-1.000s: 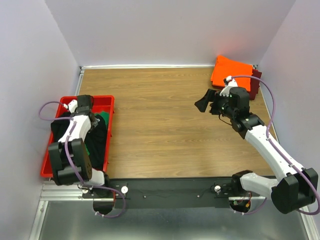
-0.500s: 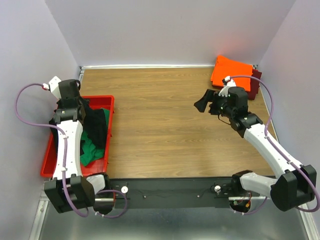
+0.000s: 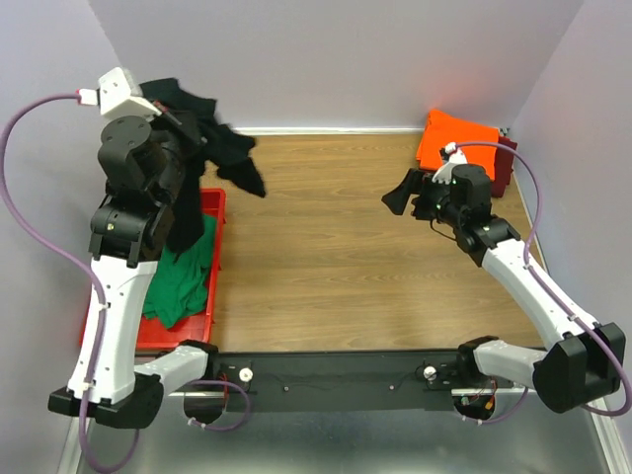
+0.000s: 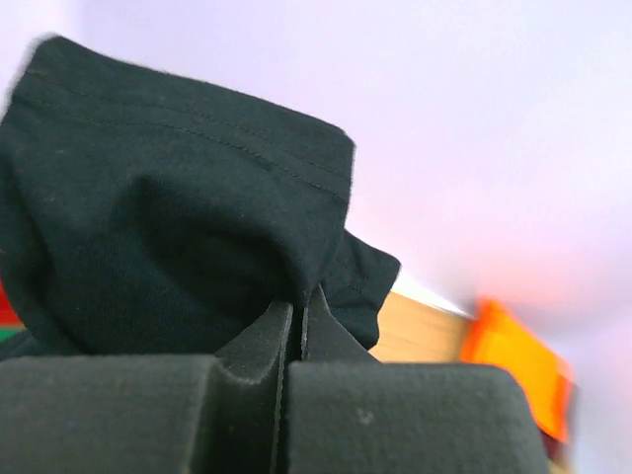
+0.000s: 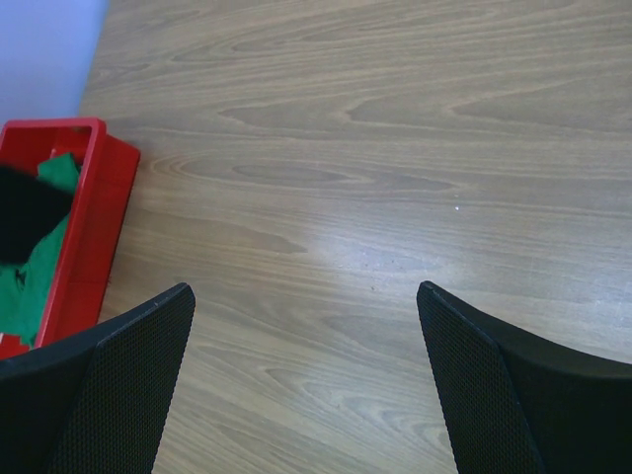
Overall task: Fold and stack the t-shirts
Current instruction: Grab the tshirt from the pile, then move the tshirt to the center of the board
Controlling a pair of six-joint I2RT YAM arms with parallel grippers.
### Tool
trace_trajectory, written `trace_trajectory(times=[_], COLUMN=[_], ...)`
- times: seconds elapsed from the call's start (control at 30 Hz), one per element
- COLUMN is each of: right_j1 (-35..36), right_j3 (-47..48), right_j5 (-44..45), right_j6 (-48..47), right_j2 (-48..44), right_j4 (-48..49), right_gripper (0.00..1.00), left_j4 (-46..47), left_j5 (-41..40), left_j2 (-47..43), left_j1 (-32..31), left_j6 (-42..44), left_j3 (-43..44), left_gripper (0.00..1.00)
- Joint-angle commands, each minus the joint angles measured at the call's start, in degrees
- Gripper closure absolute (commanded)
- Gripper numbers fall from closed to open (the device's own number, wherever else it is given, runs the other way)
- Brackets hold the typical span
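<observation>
One black t-shirt [image 3: 202, 138] hangs pinched in the raised left pincer [image 4: 296, 302]; the right pincer [image 5: 304, 292] gapes wide.

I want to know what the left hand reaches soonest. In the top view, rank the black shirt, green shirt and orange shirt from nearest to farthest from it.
1. black shirt: pinched in the left hand, held up at the back left.
2. green shirt: in the red tray below, on the left.
3. orange shirt: far right corner.

A red plastic tray [image 3: 214, 200] sits at the left edge of the brown wooden table [image 3: 336, 237].
</observation>
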Motion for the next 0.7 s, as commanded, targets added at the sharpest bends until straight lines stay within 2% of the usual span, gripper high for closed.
trace_trajectory(times=[0.0, 0.1, 0.17, 0.23, 0.33, 0.4, 0.43, 0.47, 0.57, 0.67], right_j1=[-0.2, -0.1, -0.2, -0.1, -0.2, -0.1, -0.1, -0.2, -0.1, 0.0], right_j3=[1.5, 1.1, 0.7, 0.0, -0.8, -1.4, -1.8, -1.9, -2.8, -4.7], right_j5=[-0.1, 1.7, 3.3, 4.2, 5.8, 6.5, 6.7, 6.5, 6.3, 5.8], right_j6=[0.3, 0.4, 0.7, 1.0, 1.2, 1.6, 1.6, 1.7, 1.8, 1.5], right_j2=[-1.8, -3.2, -4.0, -5.4, -6.9, -7.0, -6.9, -6.7, -6.0, -4.1], right_j4=[-0.9, -1.0, -1.1, -1.3, -1.5, -1.9, -2.4, -2.6, -3.2, -3.3], right_gripper=[0.0, 0.0, 0.0, 0.0, 0.0, 0.0, 0.0, 0.0, 0.0, 0.0], left_j4=[3.2, 3.6, 5.2, 6.6, 10.5, 10.1, 8.3, 7.7, 5.2, 4.4], left_j5=[-3.9, -8.3, -8.6, -6.2, -0.3, 5.8, 7.2, 7.7, 2.9, 0.7], left_j2=[3.0, 6.8, 10.1, 12.4, 20.8, 25.7, 29.9, 31.3, 32.7, 30.8], left_j1=[-8.3, -20.5, -23.9, -26.3, -30.9, -32.0, -32.0, -32.1, -31.9, -28.9], left_j6=[1.2, 0.6, 0.0, -1.2, -0.4, 0.3, 0.3, 0.7, -0.2, -2.3], left_j3=[4.7, 6.5, 5.4, 4.3, 2.4, 4.8, 6.5, 7.2, 5.4, -1.1], left_gripper=[1.0, 1.0, 1.0, 1.0, 0.98, 0.85, 0.71, 0.65, 0.53, 0.52])
